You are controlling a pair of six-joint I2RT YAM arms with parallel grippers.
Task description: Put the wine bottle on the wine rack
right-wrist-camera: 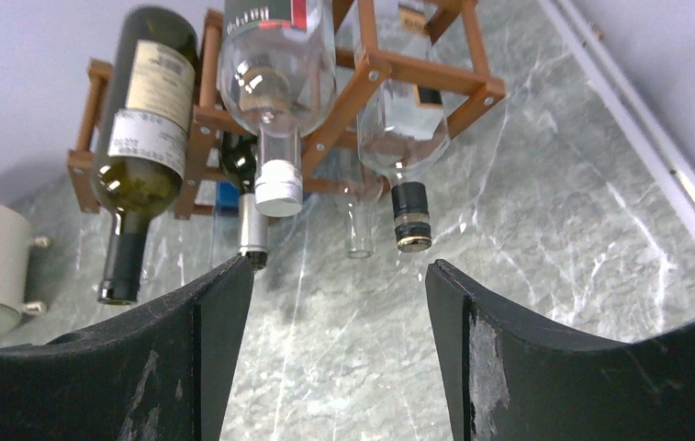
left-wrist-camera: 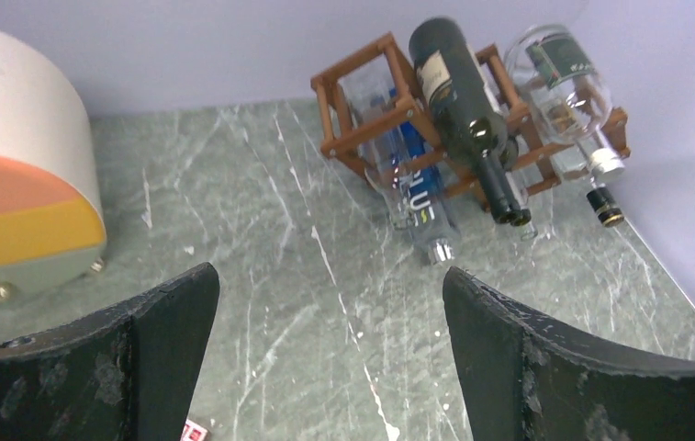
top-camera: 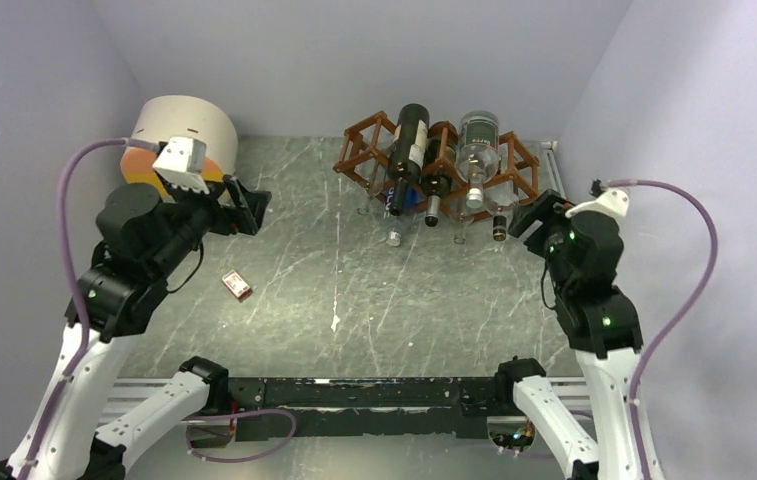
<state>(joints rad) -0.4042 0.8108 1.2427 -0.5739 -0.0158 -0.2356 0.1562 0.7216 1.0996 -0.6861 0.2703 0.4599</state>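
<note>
L fingers (left-wrist-camera: 169,358), marbled tbl (left-wrist-camera: 279,230), lilac walls (left-wrist-camera: 187,55)

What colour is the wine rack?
Reddish-brown wood. The wine rack shows best in the right wrist view.

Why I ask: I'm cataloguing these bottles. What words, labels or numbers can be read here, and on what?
"LUS": partial white letters on a blue label, on the clear bottle low in the wine rack.
Dark green bottle: pale printed labels, too blurred to read.
Upper clear bottle: label with a red patch, unreadable.
Small red card: too small to read.
</note>
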